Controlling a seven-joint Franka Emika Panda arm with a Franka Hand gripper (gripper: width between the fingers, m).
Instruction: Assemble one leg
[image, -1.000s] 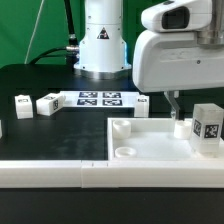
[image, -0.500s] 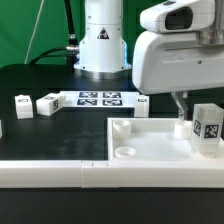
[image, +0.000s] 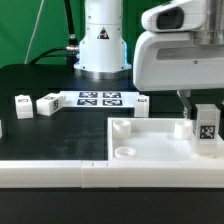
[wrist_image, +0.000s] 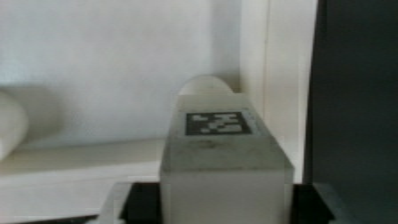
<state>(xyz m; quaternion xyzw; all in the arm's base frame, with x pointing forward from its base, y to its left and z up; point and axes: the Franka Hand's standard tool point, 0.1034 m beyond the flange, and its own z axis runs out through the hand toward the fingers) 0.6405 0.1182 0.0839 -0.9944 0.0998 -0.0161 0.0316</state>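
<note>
My gripper (image: 199, 108) is shut on a leg (image: 205, 122), a small white block with a black-and-white tag. It holds the leg upright over the near right corner of the large white square part (image: 150, 141) at the exterior view's right. In the wrist view the leg (wrist_image: 221, 150) fills the gap between my dark fingers (wrist_image: 139, 203), with a raised round corner post (wrist_image: 206, 88) of the square part just beyond it. Whether the leg touches the part is hidden.
Four more legs lie on the black table: three (image: 22, 102) (image: 48, 103) at the exterior view's left, one (image: 143, 104) by the marker board (image: 100, 98). The robot base (image: 103, 45) stands behind. A white rail (image: 60, 172) runs along the front.
My gripper has closed on the leg. The visible finger has shifted to the exterior view's right, and the leg's tag face now points more toward the camera.
</note>
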